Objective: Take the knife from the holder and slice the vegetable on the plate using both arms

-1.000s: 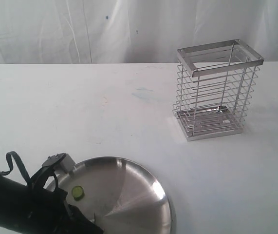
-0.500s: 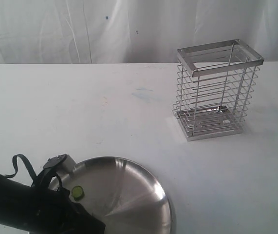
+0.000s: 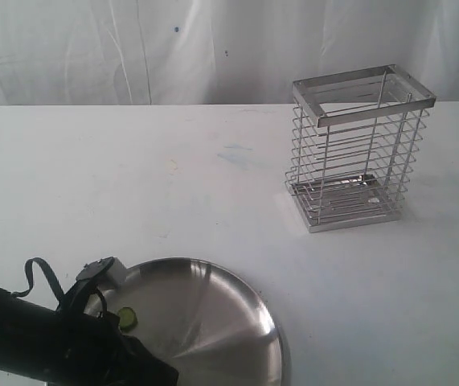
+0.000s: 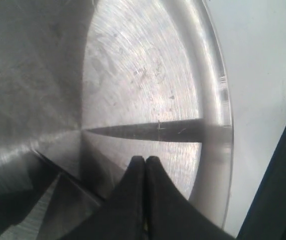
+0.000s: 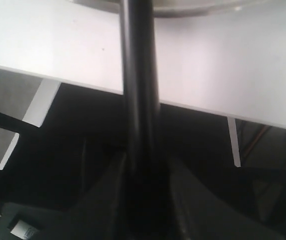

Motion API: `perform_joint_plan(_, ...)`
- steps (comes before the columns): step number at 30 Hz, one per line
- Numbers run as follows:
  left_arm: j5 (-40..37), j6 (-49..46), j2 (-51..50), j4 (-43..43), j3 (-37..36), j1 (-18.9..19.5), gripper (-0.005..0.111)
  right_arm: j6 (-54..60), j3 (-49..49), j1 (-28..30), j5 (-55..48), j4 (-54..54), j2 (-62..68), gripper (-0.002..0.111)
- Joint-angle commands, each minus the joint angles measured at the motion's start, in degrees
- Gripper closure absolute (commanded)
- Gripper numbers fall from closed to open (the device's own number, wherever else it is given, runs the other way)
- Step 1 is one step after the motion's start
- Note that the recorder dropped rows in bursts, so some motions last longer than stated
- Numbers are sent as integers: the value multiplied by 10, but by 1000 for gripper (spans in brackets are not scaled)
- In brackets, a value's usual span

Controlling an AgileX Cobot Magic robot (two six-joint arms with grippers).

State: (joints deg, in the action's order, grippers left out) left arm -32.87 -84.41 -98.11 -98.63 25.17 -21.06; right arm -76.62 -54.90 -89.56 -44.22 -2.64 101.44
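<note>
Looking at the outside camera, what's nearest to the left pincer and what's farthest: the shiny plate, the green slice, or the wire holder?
1. Steel plate: right under the left pincer, at the front.
2. Green vegetable slice: on the plate's left part.
3. Wire holder: far off, at the back right.

No text, label, brand, number or sign can be read on the plate, the holder or the tabletop. In the right wrist view, a small white tag on the dark frame bears marks too blurred to read.
</note>
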Motion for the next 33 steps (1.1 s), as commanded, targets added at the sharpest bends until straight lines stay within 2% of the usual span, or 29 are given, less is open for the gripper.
perform_joint_plan(1,30,-15,-5,-13,-5,-3,107,-5,31,-1,-18,16,0,108)
perform_joint_plan(11,27,-21,-5,-13,-3,-3,107,-9,33,-1,12,-26,-15,108)
perform_joint_plan(18,-48,-34,-5,-13,45,-3,107,-46,33,-1,-12,-96,-44,108)
perform_joint_plan(26,-42,-36,32,-13,76,-2,107,-64,33,-1,-52,-136,-76,108)
perform_joint_plan(31,10,-44,97,-10,76,-2,107,-73,33,14,-88,-153,-93,108)
perform_joint_plan(33,19,-32,127,24,76,-2,107,-69,33,18,-99,-153,-96,108)
